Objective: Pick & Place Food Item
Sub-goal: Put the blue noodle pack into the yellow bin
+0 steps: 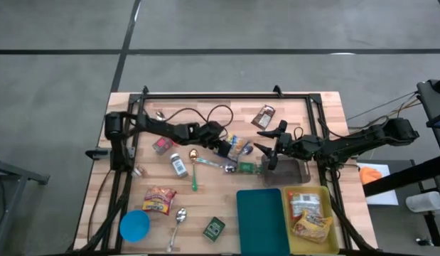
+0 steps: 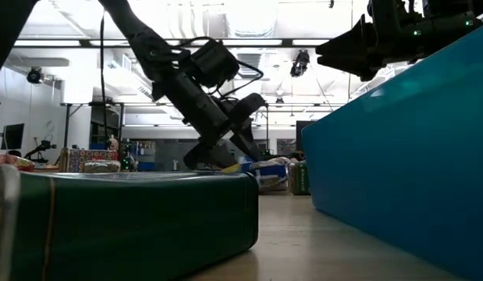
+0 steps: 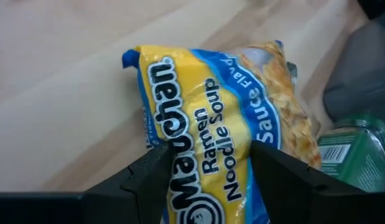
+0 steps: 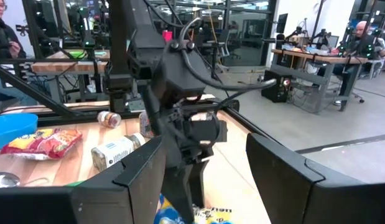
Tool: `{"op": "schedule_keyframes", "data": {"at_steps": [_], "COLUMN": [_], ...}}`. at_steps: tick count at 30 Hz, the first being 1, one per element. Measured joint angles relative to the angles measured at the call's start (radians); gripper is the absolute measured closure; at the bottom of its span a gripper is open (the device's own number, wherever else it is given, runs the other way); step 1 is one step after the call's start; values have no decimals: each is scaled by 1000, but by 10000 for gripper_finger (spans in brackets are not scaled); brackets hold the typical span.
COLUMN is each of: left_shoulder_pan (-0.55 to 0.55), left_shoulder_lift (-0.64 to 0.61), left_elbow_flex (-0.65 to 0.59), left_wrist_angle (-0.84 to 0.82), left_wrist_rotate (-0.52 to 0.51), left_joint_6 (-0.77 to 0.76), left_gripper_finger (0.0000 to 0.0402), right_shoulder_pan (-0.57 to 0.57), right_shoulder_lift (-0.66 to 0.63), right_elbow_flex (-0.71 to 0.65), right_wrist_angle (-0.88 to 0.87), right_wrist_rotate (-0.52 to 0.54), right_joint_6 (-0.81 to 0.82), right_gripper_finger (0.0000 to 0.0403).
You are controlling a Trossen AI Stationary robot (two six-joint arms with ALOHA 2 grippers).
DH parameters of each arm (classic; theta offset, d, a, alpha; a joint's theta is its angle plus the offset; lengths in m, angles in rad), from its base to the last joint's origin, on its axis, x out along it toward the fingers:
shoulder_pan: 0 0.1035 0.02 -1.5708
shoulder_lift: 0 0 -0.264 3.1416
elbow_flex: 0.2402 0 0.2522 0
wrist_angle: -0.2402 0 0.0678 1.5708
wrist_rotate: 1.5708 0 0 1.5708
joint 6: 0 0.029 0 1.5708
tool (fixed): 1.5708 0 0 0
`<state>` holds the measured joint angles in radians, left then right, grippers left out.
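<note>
The left end effector [image 3: 204,165] straddles the yellow ramen packet [image 3: 211,124] lying on the tabletop [image 3: 61,93], fingers apparently gripping it. The slick wrapper could slip out when lifted. The right end effector [image 1: 268,151] hovers open nearby.

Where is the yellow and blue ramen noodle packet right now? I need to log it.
In the high view, the yellow and blue ramen noodle packet lies mid-table between the left gripper's fingers, beside the green jar.
</note>
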<state>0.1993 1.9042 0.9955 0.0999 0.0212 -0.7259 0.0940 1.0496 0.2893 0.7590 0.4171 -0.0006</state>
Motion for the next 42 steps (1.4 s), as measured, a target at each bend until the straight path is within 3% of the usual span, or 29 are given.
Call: {"op": "schedule_keyframes", "data": {"at_steps": [11, 22, 33, 42], "left_shoulder_pan": [-40, -110, -101, -93], "left_shoulder_lift": [92, 97, 88, -21], "left_elbow_flex": [2, 33, 46, 46], "left_wrist_angle": [197, 206, 199, 96], "left_wrist_rotate": [147, 141, 125, 85], "left_joint_6": [-35, -15, 22, 109], "left_gripper_finger": [181, 181, 180, 180], "right_shoulder_pan": [0, 0, 0, 0], "right_shoulder_lift": [0, 0, 0, 0], "right_elbow_flex": [0, 0, 0, 0], "right_wrist_angle": [0, 0, 0, 0], "right_wrist_rotate": [0, 0, 0, 0], "right_joint_6": [0, 0, 0, 0], "right_gripper_finger": [182, 181, 182, 182]}}
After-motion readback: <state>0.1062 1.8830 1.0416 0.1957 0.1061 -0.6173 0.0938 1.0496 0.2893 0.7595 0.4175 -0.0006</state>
